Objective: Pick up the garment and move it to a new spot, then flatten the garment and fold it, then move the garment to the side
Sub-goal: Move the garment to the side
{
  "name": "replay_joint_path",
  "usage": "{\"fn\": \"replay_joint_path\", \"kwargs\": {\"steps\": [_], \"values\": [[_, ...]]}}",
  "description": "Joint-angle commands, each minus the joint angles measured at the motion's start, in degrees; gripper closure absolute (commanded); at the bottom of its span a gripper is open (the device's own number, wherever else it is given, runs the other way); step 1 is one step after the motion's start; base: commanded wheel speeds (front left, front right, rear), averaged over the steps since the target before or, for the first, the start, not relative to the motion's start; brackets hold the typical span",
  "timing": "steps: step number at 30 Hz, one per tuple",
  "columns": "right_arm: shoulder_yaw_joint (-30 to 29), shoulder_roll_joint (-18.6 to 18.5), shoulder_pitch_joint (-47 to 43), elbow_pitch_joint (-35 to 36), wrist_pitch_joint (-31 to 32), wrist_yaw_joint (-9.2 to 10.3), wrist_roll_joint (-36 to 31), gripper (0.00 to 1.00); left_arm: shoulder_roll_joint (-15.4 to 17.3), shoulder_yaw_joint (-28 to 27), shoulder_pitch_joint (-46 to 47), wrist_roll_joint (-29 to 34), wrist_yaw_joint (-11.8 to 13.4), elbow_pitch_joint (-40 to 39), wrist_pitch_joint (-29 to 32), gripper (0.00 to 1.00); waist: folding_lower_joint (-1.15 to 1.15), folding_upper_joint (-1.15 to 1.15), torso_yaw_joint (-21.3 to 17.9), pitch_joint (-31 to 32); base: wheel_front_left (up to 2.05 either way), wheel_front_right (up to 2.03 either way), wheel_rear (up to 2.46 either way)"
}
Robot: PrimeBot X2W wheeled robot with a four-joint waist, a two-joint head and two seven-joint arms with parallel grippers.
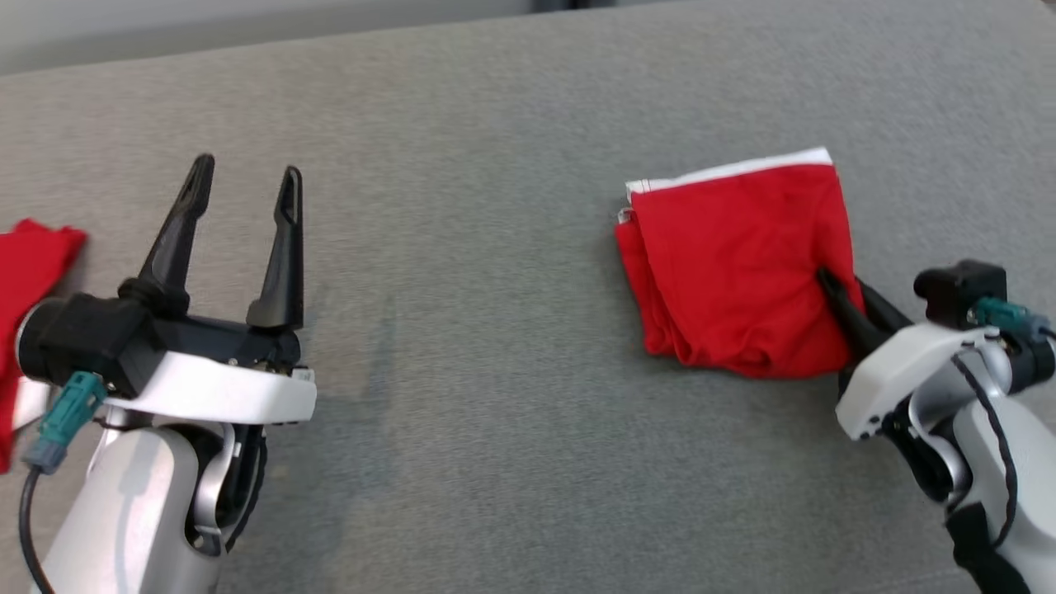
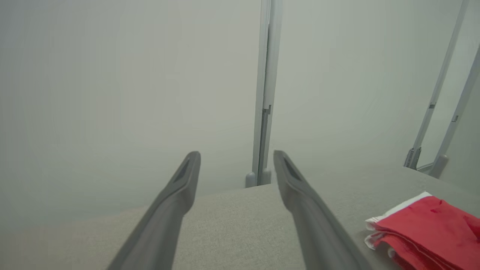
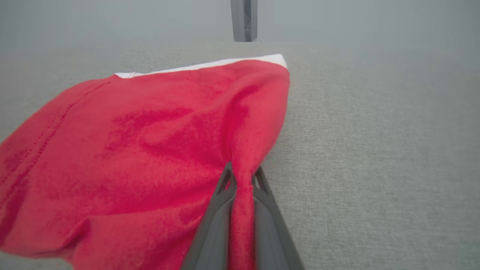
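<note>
- Our right gripper (image 1: 837, 289) is clamped on a pinched ridge at the near right edge of the folded red garment (image 1: 734, 264)
- The garment lies on the counter (image 1: 495, 396) just ahead and left of that gripper, with a white band (image 1: 734, 171) along its far edge
- Our left gripper (image 1: 246, 169) hovers with fingers spread and empty over the grey woven covering, well apart from the garment; another red cloth (image 1: 29, 264) lies just to its left
- Past the counter's far edge we see a pale wall (image 2: 112, 75), an upright metal post (image 2: 264, 93) and slanted frame legs (image 2: 435, 108)

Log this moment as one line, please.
right gripper: shut on folded red fabric garment with white edge | left gripper: open, empty, off garment | garment: lying on grey fabric surface
</note>
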State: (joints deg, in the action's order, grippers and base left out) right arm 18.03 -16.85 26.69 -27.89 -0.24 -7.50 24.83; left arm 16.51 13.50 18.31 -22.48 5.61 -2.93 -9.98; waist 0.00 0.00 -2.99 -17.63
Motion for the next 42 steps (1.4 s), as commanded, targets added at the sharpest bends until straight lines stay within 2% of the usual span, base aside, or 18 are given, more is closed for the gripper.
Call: {"fn": "replay_joint_path", "kwargs": {"steps": [1, 5, 10, 16, 20, 24, 25, 26, 27, 29, 30, 37, 42], "values": [[1.1, -0.9, 2.7, -1.0, -0.8, 0.02, 0.4, 1.0, 0.7, -0.2, 1.5, 0.7, 0.2, -0.8, 0.6, 0.0, 0.0, 0.0, -4.9, -4.2, 0.0, 0.0, 0.0], [4.2, -3.1, 8.5, -3.8, -2.7, 0.02, 1.9, 1.0, 1.8, 0.1, 3.8, 1.3, 0.0, -2.9, 2.2, 0.0, 0.0, 0.0, -7.7, -7.2, 0.0, 0.0, 0.0], [7.2, -8.5, 14.3, -7.4, -4.4, 0.02, 2.7, 1.0, 2.6, 1.0, 6.0, 2.0, -0.6, -5.2, 4.1, 0.0, 0.0, 0.0, -10.3, -10.7, 0.0, 0.0, 0.0], [8.1, -14.6, 20.3, -11.8, -6.3, 0.02, 2.5, 1.0, 3.8, 1.8, 8.2, 3.0, -0.9, -7.6, 6.0, 0.0, 0.0, 0.0, -12.2, -14.3, 0.0, 0.0, 0.0], [8.8, -17.0, 24.4, -14.8, -7.8, 0.02, 1.0, 1.0, 4.4, 2.1, 9.6, 3.5, -1.1, -8.8, 6.9, 0.0, 0.0, 0.0, -12.5, -16.3, 0.0, 0.0, 0.0], [9.1, -17.1, 27.2, -18.3, -10.1, 0.02, -0.6, 1.0, 4.8, 2.7, 10.7, 4.0, -1.5, -9.2, 7.3, 0.0, 0.0, 0.0, -12.3, -17.6, 0.0, 0.0, 0.0], [8.9, -17.3, 28.0, -19.4, -10.5, 0.02, -1.0, 0.88, 4.7, 2.8, 10.7, 4.2, -1.5, -9.3, 7.3, 0.0, 0.0, 0.0, -12.1, -17.8, 0.0, 0.0, 0.0], [8.6, -17.4, 28.7, -20.6, -10.9, 0.02, -1.6, 0.69, 4.7, 3.0, 10.8, 4.2, -1.5, -9.3, 7.3, 0.0, 0.0, 0.0, -12.0, -18.0, 0.0, 0.0, 0.0], [8.6, -17.4, 28.7, -20.6, -10.9, 0.02, -1.6, 0.69, 4.7, 3.0, 10.8, 4.2, -1.5, -9.3, 7.3, 0.0, 0.0, 0.0, -12.0, -18.0, 0.0, 0.0, 0.0], [7.5, -17.2, 29.5, -22.9, -12.0, 0.02, -2.1, 0.51, 4.7, 3.1, 11.0, 4.1, -1.4, -9.3, 7.2, 0.0, 0.0, 0.0, -11.7, -18.1, 0.0, 0.0, 0.0], [6.9, -17.1, 30.0, -24.3, -12.4, 0.02, -2.7, 0.0, 4.7, 3.1, 11.1, 4.1, -1.3, -9.3, 7.1, 0.0, 0.0, 0.0, -11.5, -18.2, 0.0, 0.0, 0.0], [2.7, -14.8, 31.0, -30.6, -14.6, 0.02, -3.8, 0.0, 4.5, 3.0, 10.3, 3.5, -1.0, -8.2, 6.3, 0.0, 0.0, 0.0, -10.9, -17.0, 0.0, 0.0, 0.0], [-1.6, -12.0, 29.0, -27.8, -15.1, 0.02, -4.1, 0.0, 3.8, 2.6, 8.1, 2.6, -0.1, -6.3, 4.8, 0.0, 0.0, 0.0, -10.8, -13.5, 0.0, 0.0, 0.0]]}}
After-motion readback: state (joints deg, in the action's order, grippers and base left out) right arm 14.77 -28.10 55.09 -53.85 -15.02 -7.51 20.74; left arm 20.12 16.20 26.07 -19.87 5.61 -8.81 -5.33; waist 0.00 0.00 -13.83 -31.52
